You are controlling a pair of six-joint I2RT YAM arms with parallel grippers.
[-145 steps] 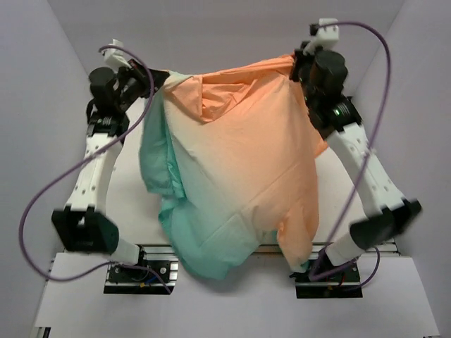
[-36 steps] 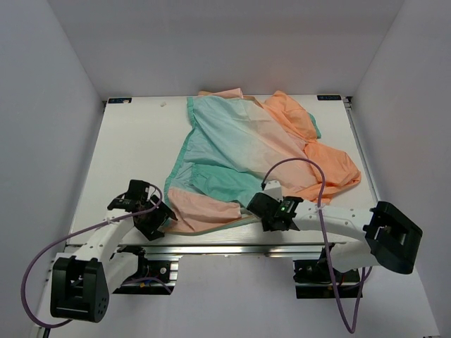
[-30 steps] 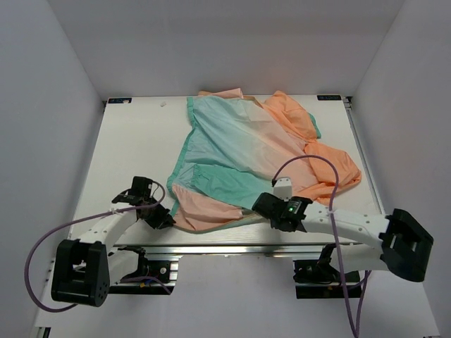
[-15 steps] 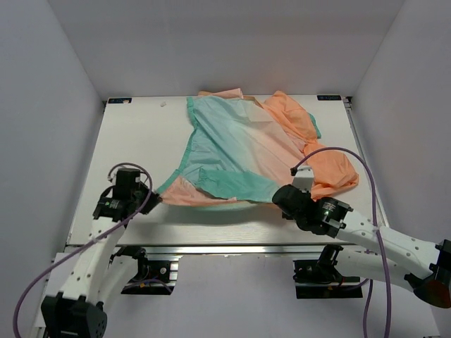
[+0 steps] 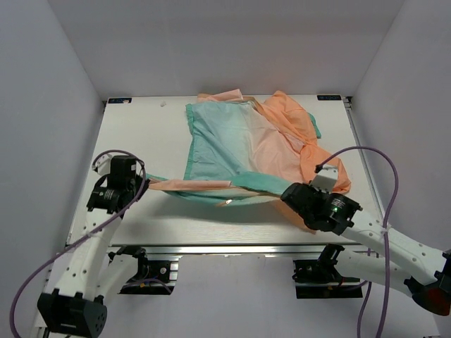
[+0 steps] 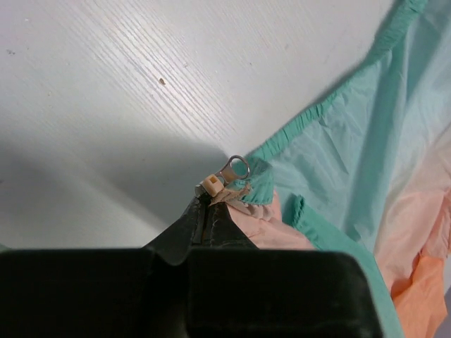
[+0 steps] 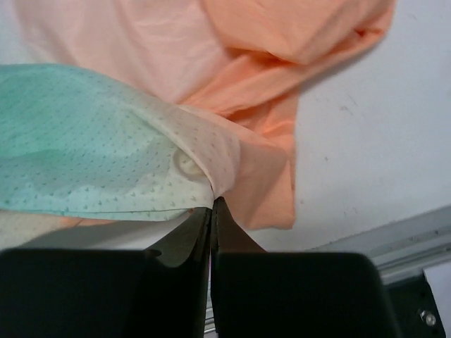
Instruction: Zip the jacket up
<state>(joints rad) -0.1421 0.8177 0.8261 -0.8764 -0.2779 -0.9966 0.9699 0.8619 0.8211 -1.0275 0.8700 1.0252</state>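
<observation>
**Front edge pulled taut between two claws**

Over the last second the left claw [image 5: 144,185] has snapped closed on a corner of the jacket [image 5: 243,141], and both arms have swung apart from the near rim of the table [image 5: 137,127]. The edge that lay bunched between them now runs as a nearly straight, lifted band from one claw to the other. The rest of the jacket lies spread on the far right part of the table, teal in the middle and orange toward the right.

The left wrist view shows the closed fingertips pinching the cloth just beside a small metal pull ring [image 6: 237,167]. The right claw [image 5: 287,195] is also clamped on cloth, a pale dotted fold just beside orange fabric.

I judge this to be preparation: the edge is straightened so the zipper can be worked, but no closed zipper is visible yet.

Count: one jacket, one pull ring in view, two arms, two claws, both gripping the jacket.
</observation>
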